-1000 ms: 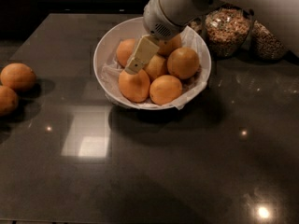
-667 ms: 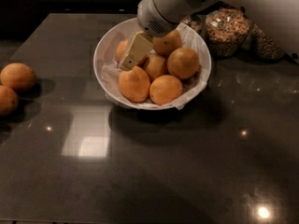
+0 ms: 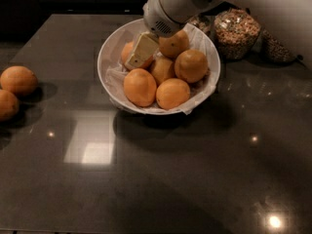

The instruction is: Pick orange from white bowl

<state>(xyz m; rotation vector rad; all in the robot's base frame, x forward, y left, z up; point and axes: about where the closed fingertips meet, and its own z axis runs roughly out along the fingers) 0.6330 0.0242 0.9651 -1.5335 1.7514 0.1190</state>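
Well, gripper (image 3: 141,51) low in white bowl (image 3: 105,62) on glossy dark countertop (image 3: 170,179); grip unclear

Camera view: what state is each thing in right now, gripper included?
Gripper: down inside the bowl, at the back-left orange; whether it holds it is unclear.
White bowl: upright on the table, paper-lined, heaped with oranges.
Oranges in the bowl: piled, none lifted out.
Loose oranges: two, resting on the table at the left edge.
Jars: upright behind the bowl, filled.
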